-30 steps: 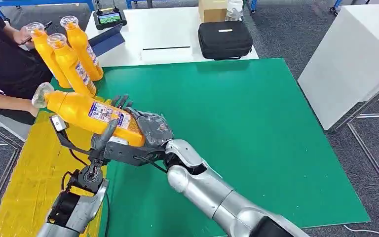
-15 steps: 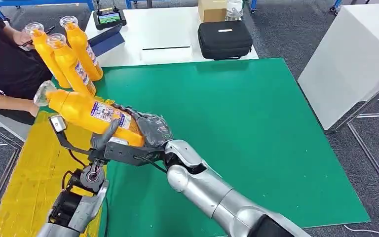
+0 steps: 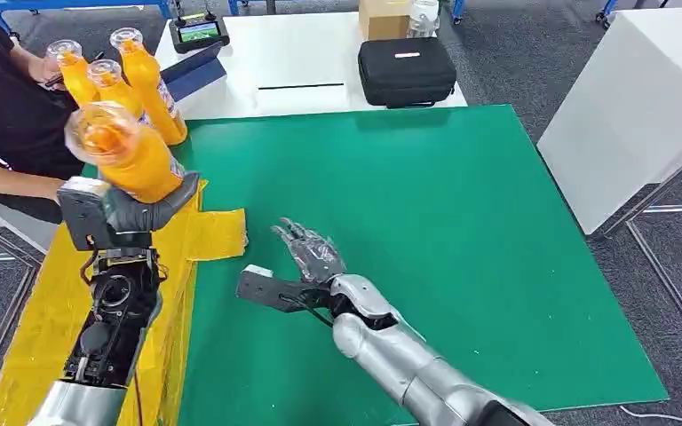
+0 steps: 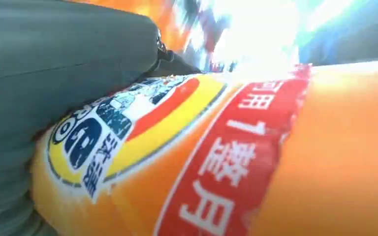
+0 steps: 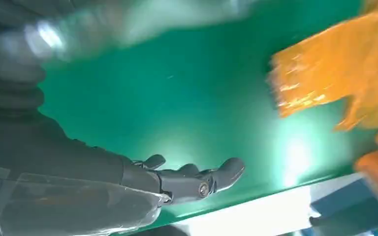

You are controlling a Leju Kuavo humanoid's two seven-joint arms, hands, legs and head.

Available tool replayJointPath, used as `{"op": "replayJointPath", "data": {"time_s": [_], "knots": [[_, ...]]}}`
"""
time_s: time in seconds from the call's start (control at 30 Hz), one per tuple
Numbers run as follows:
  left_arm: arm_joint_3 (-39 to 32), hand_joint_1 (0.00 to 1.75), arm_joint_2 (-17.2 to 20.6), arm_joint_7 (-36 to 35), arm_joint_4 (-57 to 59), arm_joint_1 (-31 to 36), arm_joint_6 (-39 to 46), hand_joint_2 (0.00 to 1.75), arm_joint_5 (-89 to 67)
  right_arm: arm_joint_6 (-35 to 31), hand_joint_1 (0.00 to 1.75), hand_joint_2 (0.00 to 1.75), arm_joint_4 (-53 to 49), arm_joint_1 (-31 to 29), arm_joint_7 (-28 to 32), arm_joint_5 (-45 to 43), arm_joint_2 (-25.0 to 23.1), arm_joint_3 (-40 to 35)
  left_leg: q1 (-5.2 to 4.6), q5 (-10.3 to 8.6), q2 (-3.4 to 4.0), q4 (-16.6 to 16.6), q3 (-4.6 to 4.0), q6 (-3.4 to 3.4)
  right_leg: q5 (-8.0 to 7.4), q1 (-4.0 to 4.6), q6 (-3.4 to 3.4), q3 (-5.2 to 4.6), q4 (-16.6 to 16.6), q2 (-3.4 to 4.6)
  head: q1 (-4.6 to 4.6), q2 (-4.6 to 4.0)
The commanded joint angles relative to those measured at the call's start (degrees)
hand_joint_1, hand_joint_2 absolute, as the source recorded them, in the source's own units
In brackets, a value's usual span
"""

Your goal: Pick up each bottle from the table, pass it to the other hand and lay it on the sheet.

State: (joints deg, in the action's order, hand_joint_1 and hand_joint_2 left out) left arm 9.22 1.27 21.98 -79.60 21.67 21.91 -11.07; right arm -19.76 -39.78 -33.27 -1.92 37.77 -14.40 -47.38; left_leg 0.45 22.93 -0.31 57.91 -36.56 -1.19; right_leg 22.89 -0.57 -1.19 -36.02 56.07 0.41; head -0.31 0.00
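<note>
My left hand (image 3: 133,209) grips an orange bottle (image 3: 126,151) with a clear cap, lifted above the yellow sheet (image 3: 58,311) at the table's left edge, cap pointing toward the camera. Its label and orange body (image 4: 236,162) press against the grey palm (image 4: 54,73) in the left wrist view. My right hand (image 3: 309,253) hovers open over the green mat (image 3: 426,222), fingers (image 5: 202,179) spread and holding nothing. Three more orange bottles (image 3: 142,84) stand upright at the mat's far left corner.
A person in black (image 3: 4,106) sits at the left, a hand near the standing bottles. Behind the mat a white table (image 3: 293,62) carries a black case (image 3: 406,71), a cardboard box (image 3: 382,16) and a small screen device (image 3: 197,32). A white cabinet (image 3: 639,106) stands to the right.
The right hand has let go of the bottle and drawn back to the right over the mat. The left hand has carried the bottle left and up, turning its cap toward the camera.
</note>
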Motion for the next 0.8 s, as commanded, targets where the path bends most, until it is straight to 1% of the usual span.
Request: {"op": "replayJointPath", "data": {"time_s": [0.03, 0.07, 0.1, 0.13, 0.17, 0.2, 0.27, 0.3, 0.37, 0.4, 0.43, 0.47, 0.53, 0.57, 0.63, 0.67, 0.7, 0.73, 0.77, 0.8], "knots": [[-1.53, 1.75, 2.68, -6.02, 3.34, 2.87, 12.08, 1.75, -30.39, 1.63, 0.00, 0.00, -15.49, 6.28, -0.50, 2.69, 7.35, 12.76, 0.03, 0.04, -0.18, 0.01, 0.12, 0.02, 0.09, 0.04, 0.01, 0.22, -0.02, -0.23, 0.04, 0.00], [-1.70, 1.75, 3.49, -10.11, 5.60, 2.26, 14.79, 1.75, -43.63, 2.06, 0.00, 0.00, -18.91, 7.65, -0.36, 3.31, 7.81, 14.43, 0.01, 0.03, -0.07, -0.01, 0.10, 0.02, 0.06, 0.02, 0.02, 0.15, -0.03, -0.12, 0.02, 0.00], [-1.57, 1.75, 4.22, -12.22, 8.11, 2.14, 15.34, 1.75, -50.49, 2.26, 0.00, 0.00, -21.40, 8.63, -0.29, 3.39, 8.27, 15.54, 0.01, 0.11, -0.07, -0.01, 0.29, 0.04, 0.15, 0.03, 0.04, 0.36, -0.02, -0.13, 0.02, 0.00], [-1.23, 1.75, 4.57, -14.43, 10.46, 1.64, 16.15, 1.75, -55.91, 2.61, 0.00, 0.00, -24.17, 9.74, -0.06, 3.57, 8.96, 16.53, -0.03, 0.05, -0.04, -0.05, 0.20, 0.03, 0.07, -0.01, 0.02, 0.25, -0.05, -0.09, -0.02, 0.00], [-1.20, 1.75, 4.62, -14.22, 11.19, 1.55, 16.93, 1.75, -55.77, 2.82, 0.00, 0.00, -24.73, 9.93, -0.03, 3.65, 9.18, 16.62, -0.04, 0.03, -0.03, -0.09, 0.20, 0.03, 0.06, -0.02, 0.02, 0.23, -0.07, -0.08, 0.02, 0.00], [-1.20, 1.75, 4.62, -14.22, 11.19, 1.55, 16.93, 1.75, -55.77, 2.82, 0.00, 0.00, -24.73, 9.93, -0.03, 3.65, 9.18, 16.62, -0.03, 0.09, -0.12, -0.10, 0.39, 0.05, 0.15, -0.01, 0.04, 0.44, -0.08, -0.19, 0.00, 0.00], [-1.20, 1.75, 4.62, -14.22, 11.19, 1.55, 16.93, 1.75, -55.77, 2.82, 0.00, 0.00, -24.73, 9.93, -0.03, 3.65, 9.18, 16.62, -0.03, 0.05, -0.10, -0.05, 0.22, 0.03, 0.10, -0.02, 0.02, 0.27, -0.04, -0.18, 0.02, 0.00], [-0.75, 1.75, 5.03, -14.81, 11.96, 1.66, 16.23, 1.75, -57.76, 2.90, 0.00, 0.00, -24.63, 10.05, 0.12, 3.71, 9.14, 16.72, 0.01, 0.10, -0.09, -0.03, 0.32, 0.04, 0.13, 0.02, 0.04, 0.38, -0.05, -0.20, 0.00, 0.00], [1.78, 1.75, 7.31, -19.84, 17.94, 2.85, 10.14, 1.75, -65.16, 1.92, 0.00, 0.00, -26.98, 11.18, 1.39, 3.44, 9.81, 17.92, -0.02, 0.08, 0.03, -0.04, 0.25, 0.03, 0.09, -0.01, 0.02, 0.26, -0.04, -0.05, 0.00, 0.00], [3.64, 1.75, 8.67, -21.79, 23.02, 4.55, 7.86, 1.75, -67.69, 1.99, 0.00, 0.00, -28.41, 11.63, 1.46, 3.38, 9.89, 18.80, 0.02, 0.14, 0.03, -0.04, 0.44, 0.06, 0.16, 0.04, 0.05, 0.46, -0.07, -0.07, 0.02, 0.00], [4.68, 1.75, 9.14, -21.82, 26.54, 5.79, 6.89, 1.75, -67.85, 2.08, 0.00, 0.00, -29.28, 11.84, 1.56, 3.42, 9.83, 19.39, -0.04, 0.01, -0.03, -0.08, 0.18, 0.03, 0.06, -0.04, 0.02, 0.18, -0.04, -0.08, 0.00, 0.00], [5.87, 1.75, 9.45, -21.86, 29.87, 6.92, 5.65, 1.75, -67.77, 2.19, 0.00, 0.00, -30.02, 12.03, 1.64, 3.42, 9.87, 19.77, -0.02, 0.05, -0.14, -0.09, 0.36, 0.06, 0.14, -0.01, 0.05, 0.39, -0.05, -0.22, 0.00, 0.00], [8.32, 1.75, 9.71, -21.48, 35.95, 9.02, 2.68, 1.75, -68.15, 2.40, 0.00, 0.00, -31.41, 12.60, 1.97, 3.44, 10.27, 20.90, -0.04, -0.01, -0.18, -0.07, 0.22, 0.04, 0.10, -0.03, 0.03, 0.25, -0.03, -0.25, 0.00, 0.00], [9.26, 1.75, 9.57, -21.08, 37.94, 9.77, 1.04, 1.75, -67.61, 2.48, 0.00, 0.00, -31.90, 12.94, 2.51, 3.20, 10.34, 21.56, 0.00, 0.02, -0.19, -0.04, 0.31, 0.05, 0.14, 0.02, 0.04, 0.36, -0.03, -0.28, 0.02, 0.00], [10.17, 1.75, 9.33, -20.11, 39.83, 10.28, -1.06, 1.75, -66.57, 2.48, 0.00, 0.00, -32.55, 13.19, 2.93, 3.16, 10.56, 22.22, 0.01, -0.01, -0.07, -0.03, 0.19, 0.04, 0.07, 0.02, 0.02, 0.19, -0.04, -0.13, 0.02, 0.00], [11.34, 1.75, 9.24, -19.56, 41.20, 10.96, -3.23, 1.75, -66.05, 2.67, 0.00, 0.00, -32.59, 12.96, 3.39, 2.87, 10.78, 22.67, 0.01, 0.03, -0.16, -0.03, 0.32, 0.04, 0.13, 0.03, 0.03, 0.36, -0.05, -0.24, 0.00, 0.00], [11.62, 1.75, 9.16, -19.38, 41.61, 11.17, -3.87, 1.75, -65.65, 2.75, 0.00, 0.00, -32.55, 12.76, 3.43, 2.86, 10.95, 22.82, 0.01, 0.01, -0.15, -0.02, 0.25, 0.04, 0.11, 0.03, 0.03, 0.28, -0.04, -0.22, 0.02, 0.00], [12.83, 1.75, 8.99, -18.77, 43.71, 12.35, -6.91, 1.75, -65.37, 2.83, 0.00, 0.00, -32.20, 12.39, 4.25, 2.04, 11.17, 23.09, -0.03, -0.03, -0.12, -0.03, 0.15, 0.03, 0.07, -0.02, 0.01, 0.15, -0.02, -0.17, 0.00, 0.00], [12.83, 1.75, 8.99, -18.77, 43.71, 12.35, -6.91, 1.75, -65.37, 2.83, 0.00, 0.00, -32.20, 12.39, 4.25, 2.04, 11.17, 23.09, -0.01, -0.01, -0.18, -0.02, 0.22, 0.03, 0.11, 0.00, 0.02, 0.25, -0.03, -0.24, 0.02, 0.00], [13.71, 1.75, 8.88, -18.27, 45.70, 13.35, -9.30, 1.75, -65.19, 2.90, 0.00, 0.00, -31.56, 11.97, 4.71, 1.74, 11.36, 23.16, -0.01, -0.02, -0.12, -0.02, 0.16, 0.03, 0.08, 0.01, 0.02, 0.18, -0.03, -0.17, 0.00, 0.00]]}}
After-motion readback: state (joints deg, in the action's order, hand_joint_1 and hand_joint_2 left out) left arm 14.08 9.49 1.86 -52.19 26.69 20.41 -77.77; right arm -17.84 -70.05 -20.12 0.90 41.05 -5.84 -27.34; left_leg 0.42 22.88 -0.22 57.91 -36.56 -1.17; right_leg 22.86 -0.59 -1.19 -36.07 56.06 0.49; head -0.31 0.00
